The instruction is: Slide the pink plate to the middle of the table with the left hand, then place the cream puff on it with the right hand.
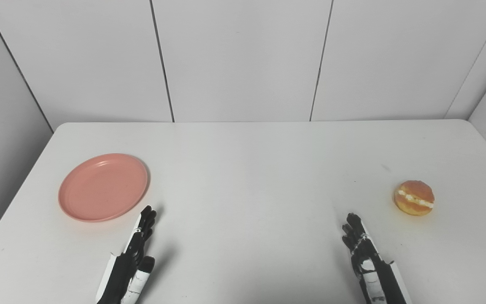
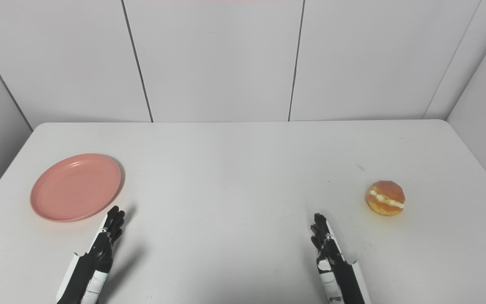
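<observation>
Sliding the pink plate (image 1: 103,187), sitting far left on the table (image 1: 243,169), should begin with the empty, straight-fingered left hand (image 1: 131,253) pressing its rim, while the right hand (image 1: 363,249), equally empty, waits near the cream puff (image 1: 414,197).

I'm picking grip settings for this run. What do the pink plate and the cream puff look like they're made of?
The pink plate looks like rigid moulded plastic, possibly melamine: even matte colour, thin raised rim, faint ring inside. The cream puff looks like baked pastry, a browned, slightly glossy shell split by a pale cream band; it could be a foam or plastic replica, the views cannot tell.
</observation>
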Robot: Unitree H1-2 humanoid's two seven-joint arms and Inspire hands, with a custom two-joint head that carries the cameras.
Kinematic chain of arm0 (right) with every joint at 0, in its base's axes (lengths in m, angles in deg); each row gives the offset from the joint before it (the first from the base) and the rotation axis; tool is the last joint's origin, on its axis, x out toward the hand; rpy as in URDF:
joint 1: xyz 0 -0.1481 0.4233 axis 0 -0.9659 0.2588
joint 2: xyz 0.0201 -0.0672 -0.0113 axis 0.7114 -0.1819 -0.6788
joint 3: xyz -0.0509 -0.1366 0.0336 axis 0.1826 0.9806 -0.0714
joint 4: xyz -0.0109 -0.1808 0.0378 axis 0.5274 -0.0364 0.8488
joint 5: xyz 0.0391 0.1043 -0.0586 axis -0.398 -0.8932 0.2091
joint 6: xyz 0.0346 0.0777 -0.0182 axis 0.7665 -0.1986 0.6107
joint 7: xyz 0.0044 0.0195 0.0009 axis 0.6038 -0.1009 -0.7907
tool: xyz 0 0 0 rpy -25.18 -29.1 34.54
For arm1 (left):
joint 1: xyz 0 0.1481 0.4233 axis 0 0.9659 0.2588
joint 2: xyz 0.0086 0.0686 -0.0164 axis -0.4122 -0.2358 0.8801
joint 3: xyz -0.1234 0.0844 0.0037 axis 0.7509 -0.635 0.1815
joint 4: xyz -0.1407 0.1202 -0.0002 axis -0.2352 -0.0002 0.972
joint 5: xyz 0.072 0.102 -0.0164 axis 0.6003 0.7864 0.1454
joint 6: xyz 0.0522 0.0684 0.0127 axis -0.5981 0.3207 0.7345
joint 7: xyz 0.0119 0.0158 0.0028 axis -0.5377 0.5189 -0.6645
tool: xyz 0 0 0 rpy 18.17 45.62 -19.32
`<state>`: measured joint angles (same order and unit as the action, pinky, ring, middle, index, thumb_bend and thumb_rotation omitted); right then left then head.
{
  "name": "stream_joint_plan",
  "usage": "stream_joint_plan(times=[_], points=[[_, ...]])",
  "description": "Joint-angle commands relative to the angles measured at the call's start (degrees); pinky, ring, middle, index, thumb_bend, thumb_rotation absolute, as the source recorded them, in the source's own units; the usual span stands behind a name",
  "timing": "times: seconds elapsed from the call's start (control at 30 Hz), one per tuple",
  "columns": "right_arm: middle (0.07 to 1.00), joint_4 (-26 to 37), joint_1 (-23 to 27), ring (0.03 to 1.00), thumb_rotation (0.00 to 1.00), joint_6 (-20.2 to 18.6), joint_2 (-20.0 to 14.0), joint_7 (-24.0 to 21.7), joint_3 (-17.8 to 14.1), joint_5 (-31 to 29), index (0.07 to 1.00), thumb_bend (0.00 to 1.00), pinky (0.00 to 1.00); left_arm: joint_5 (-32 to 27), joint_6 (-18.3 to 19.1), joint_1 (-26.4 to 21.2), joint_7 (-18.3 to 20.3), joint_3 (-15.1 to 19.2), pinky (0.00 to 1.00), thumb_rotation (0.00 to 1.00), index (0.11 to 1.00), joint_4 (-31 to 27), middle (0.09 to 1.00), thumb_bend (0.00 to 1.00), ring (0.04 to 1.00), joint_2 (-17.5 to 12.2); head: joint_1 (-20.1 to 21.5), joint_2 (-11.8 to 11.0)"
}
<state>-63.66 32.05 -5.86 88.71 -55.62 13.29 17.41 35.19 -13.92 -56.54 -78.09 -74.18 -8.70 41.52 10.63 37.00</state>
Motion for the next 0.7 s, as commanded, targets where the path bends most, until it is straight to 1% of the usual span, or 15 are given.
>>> stream_joint_plan(times=[0.0, 0.27, 0.53, 0.6, 0.67], points=[[0.994, 1.6, -2.6, 0.988, 0.96, -0.1, -1.0, -0.6, 0.5, -0.2, 0.958, 0.87, 1.0, 0.6, 2.3, 2.9, 1.3, -1.4, 1.0, 0.99, 1.0, 1.2, 0.985, 1.0, 1.0, -0.6, 0.0, -0.1], [0.991, 1.8, -2.7, 0.987, 0.96, 0.0, -1.0, -0.6, 0.5, 0.1, 0.955, 0.87, 1.0, 0.6, 1.4, 2.9, 1.3, -1.4, 1.0, 0.98, 1.0, 1.8, 0.984, 1.0, 1.0, -0.9, 0.1, 0.0], [0.992, 1.7, -2.7, 0.988, 0.96, 0.0, -1.1, -0.6, 0.5, 0.2, 0.955, 0.88, 1.0, 0.6, 1.7, 2.8, 1.2, -1.7, 1.0, 0.98, 1.0, 1.7, 0.984, 1.0, 1.0, -0.9, -0.3, -0.3], [0.991, 1.5, -2.7, 0.987, 0.97, 0.2, -1.2, -0.7, 0.4, 0.1, 0.956, 0.87, 1.0, 1.0, 1.9, 2.9, 1.1, -1.8, 1.0, 0.99, 1.0, 1.4, 0.984, 1.0, 1.0, -0.8, -0.9, -0.5], [0.993, 1.0, -2.7, 0.988, 0.97, 0.6, -1.5, -0.8, 0.2, -0.2, 0.959, 0.87, 1.0, 1.5, 1.3, 2.9, 0.9, -2.1, 1.0, 0.99, 1.0, 1.6, 0.984, 0.99, 1.0, -0.6, -2.8, -1.1]])
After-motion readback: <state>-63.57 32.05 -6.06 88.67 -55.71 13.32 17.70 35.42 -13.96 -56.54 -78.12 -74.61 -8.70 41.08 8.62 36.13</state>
